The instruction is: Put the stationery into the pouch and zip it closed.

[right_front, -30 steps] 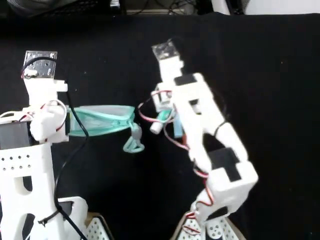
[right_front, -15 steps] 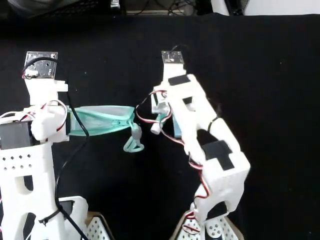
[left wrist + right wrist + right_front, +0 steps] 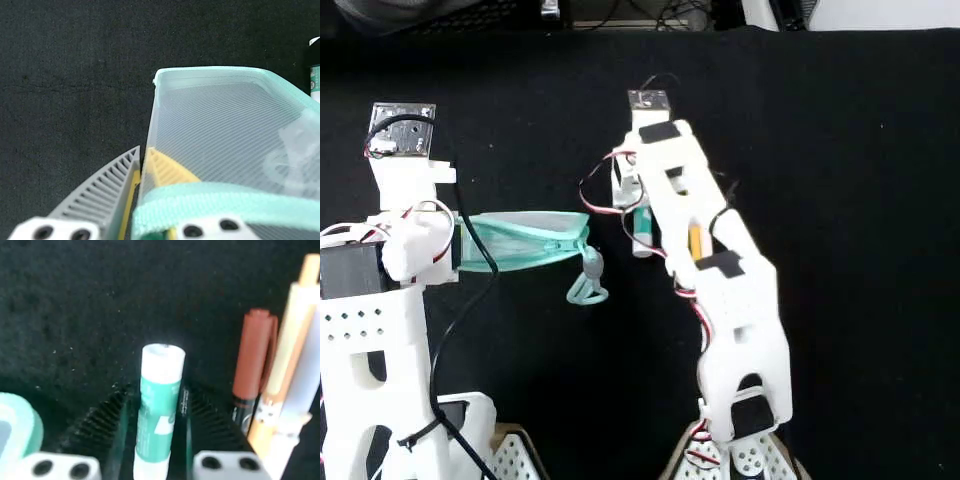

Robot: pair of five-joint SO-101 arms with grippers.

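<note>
The teal-edged mesh pouch [image 3: 520, 242] lies left of centre, its zip pull [image 3: 588, 285] hanging off the right end. My left gripper [image 3: 458, 245] is shut on the pouch's left end; in the left wrist view the grey and yellow fingers [image 3: 142, 155] pinch the pouch's [image 3: 225, 125] wall. My right gripper [image 3: 640, 225] is just right of the pouch, closing on a green and white glue stick [image 3: 642, 240]. In the right wrist view the glue stick [image 3: 161, 375] stands between the black fingers [image 3: 112, 415]. Beside it lie a brown marker [image 3: 252, 360] and an orange pen [image 3: 285, 355].
The table is covered in black cloth [image 3: 860, 200], with open room to the right and at the back. An orange pen [image 3: 695, 243] peeks out under the right arm. Both arm bases stand at the front edge.
The right arm has swung left and straightened, turning the glue stick more upright. The left arm and pouch have kept still.
</note>
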